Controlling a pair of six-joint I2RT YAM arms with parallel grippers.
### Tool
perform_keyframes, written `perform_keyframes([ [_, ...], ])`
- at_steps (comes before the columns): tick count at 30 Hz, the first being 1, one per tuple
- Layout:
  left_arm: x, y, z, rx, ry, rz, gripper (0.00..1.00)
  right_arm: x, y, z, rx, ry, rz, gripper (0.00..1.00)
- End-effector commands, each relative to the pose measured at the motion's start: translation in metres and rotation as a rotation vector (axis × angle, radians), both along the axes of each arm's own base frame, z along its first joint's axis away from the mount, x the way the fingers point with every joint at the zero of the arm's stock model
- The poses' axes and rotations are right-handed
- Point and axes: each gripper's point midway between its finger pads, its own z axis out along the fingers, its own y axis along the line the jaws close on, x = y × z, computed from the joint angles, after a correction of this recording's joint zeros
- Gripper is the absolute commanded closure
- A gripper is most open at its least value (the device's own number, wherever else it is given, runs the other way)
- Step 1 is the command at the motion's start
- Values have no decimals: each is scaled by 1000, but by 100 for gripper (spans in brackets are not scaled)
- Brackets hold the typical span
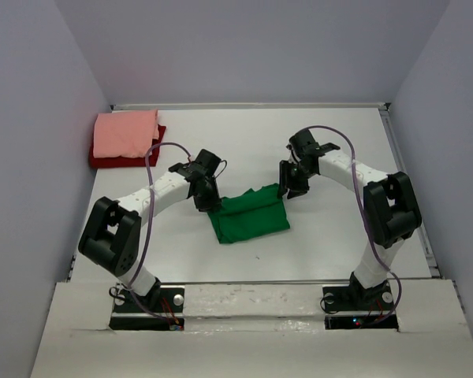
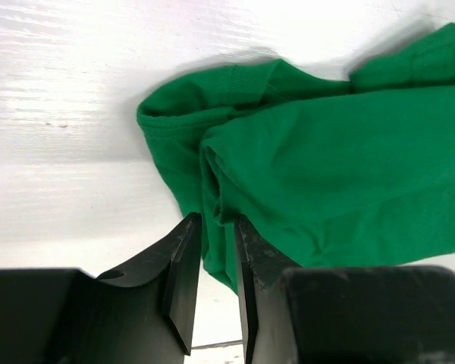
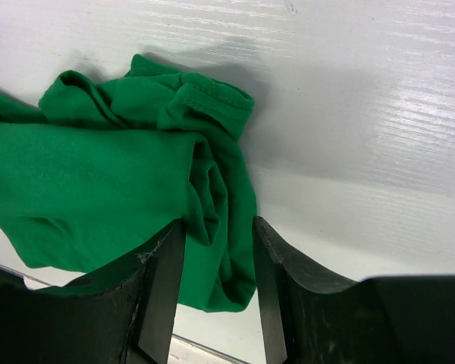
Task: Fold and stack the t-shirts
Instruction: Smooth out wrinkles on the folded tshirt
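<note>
A bright green t-shirt point(image 1: 252, 216) lies partly folded on the white table, midway between the two arms. My left gripper point(image 1: 209, 206) is down at its left edge. In the left wrist view the narrow-set jaws point(image 2: 216, 221) are still part open over the green cloth point(image 2: 341, 167). My right gripper point(image 1: 293, 189) is at the shirt's far right corner. Its jaws point(image 3: 218, 224) stand open around a bunched roll of green cloth point(image 3: 83, 174), with a gap on the right side. A salmon-pink t-shirt point(image 1: 126, 132) lies folded on a dark red t-shirt point(image 1: 102, 160) at the far left.
White walls close in the table at the back and on both sides. A raised rail point(image 1: 410, 157) runs along the right edge. The arm bases point(image 1: 252, 303) sit on the near ledge.
</note>
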Motion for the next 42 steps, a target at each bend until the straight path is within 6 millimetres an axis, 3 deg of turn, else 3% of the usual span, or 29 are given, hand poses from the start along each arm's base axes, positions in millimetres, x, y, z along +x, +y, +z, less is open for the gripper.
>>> perform_keyframes([
  [1, 4, 16, -1, 76, -22, 28, 66, 14, 6, 26, 43, -83, 14, 54],
  [11, 3, 11, -10, 53, -8, 15, 66, 14, 7, 24, 43, -72, 19, 56],
  [22, 5, -6, -3, -38, -26, -19, 67, 17, 5, 25, 26, -75, 25, 57],
  [27, 6, -9, 2, -58, -41, -26, 76, 16, 10, 25, 31, -72, 36, 57],
  [29, 6, -8, 2, -57, -42, -28, 89, 16, 10, 25, 31, -72, 36, 58],
  [32, 5, -8, 1, -57, -40, -27, 100, 15, 10, 24, 34, -66, 40, 58],
  [40, 4, -5, 6, -56, -55, -23, 100, 12, 14, 23, 32, -59, 59, 60],
  [42, 3, -5, 6, -54, -52, -23, 100, 11, 17, 22, 33, -56, 72, 65],
])
